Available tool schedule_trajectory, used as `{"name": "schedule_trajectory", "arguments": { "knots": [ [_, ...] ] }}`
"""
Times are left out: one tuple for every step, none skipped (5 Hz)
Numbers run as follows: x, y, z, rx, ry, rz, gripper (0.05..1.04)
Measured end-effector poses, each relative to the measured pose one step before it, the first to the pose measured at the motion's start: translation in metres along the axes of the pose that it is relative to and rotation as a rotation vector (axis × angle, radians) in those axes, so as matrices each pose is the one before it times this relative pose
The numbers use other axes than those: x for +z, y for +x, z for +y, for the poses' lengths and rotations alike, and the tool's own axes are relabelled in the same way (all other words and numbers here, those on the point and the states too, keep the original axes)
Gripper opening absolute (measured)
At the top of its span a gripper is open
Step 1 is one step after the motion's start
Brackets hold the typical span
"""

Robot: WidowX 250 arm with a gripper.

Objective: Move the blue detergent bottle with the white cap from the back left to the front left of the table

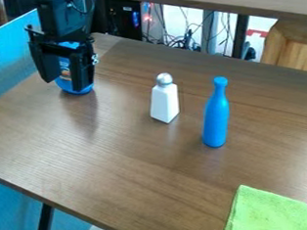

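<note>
Left of the white shaker point(164, 102), the black gripper point(64, 83) has its jaws around an upright blue container point(65, 68), seemingly holding it.

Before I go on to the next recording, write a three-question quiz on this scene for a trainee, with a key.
1. Multiple choice: Which thing is nearest the gripper?
A) the blue bottle
B) the blue container
C) the white shaker

2. Fill in: Seen from the camera, the white shaker stands between the blue container and the ____.

3. True or false: The green cloth lies flat on the table, with the white shaker standing on it.

Key: 1. B; 2. blue bottle; 3. false
</note>
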State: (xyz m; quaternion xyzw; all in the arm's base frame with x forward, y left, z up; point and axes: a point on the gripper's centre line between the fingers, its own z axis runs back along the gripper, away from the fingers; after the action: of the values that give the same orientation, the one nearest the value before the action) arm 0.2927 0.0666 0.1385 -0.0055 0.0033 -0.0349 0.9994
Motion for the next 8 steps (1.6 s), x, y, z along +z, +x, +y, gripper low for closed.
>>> {"name": "schedule_trajectory", "arguments": {
  "knots": [
    [-0.00936, -0.00091, 0.00029, 0.0003, -0.0104, 0.0337, 1.000],
    [-0.00118, 0.02766, 0.01960, 0.0187, 0.0108, 0.0017, 1.000],
    [0.00275, 0.01798, 0.02258, -0.0094, 0.0065, -0.0187, 1.000],
    [0.01455, 0.01159, 0.01420, -0.0246, 0.0705, -0.0221, 1.000],
    [0.00969, 0.00657, 0.00649, -0.0087, 0.0264, -0.0157, 1.000],
    [0.01165, 0.01022, 0.00183, -0.0129, -0.0149, -0.0259, 1.000],
    [-0.00075, 0.00605, 0.02127, 0.0182, -0.0084, 0.0107, 1.000],
    [0.00242, -0.00036, 0.02700, 0.0166, -0.0047, 0.0096, 1.000]
  ]
}}
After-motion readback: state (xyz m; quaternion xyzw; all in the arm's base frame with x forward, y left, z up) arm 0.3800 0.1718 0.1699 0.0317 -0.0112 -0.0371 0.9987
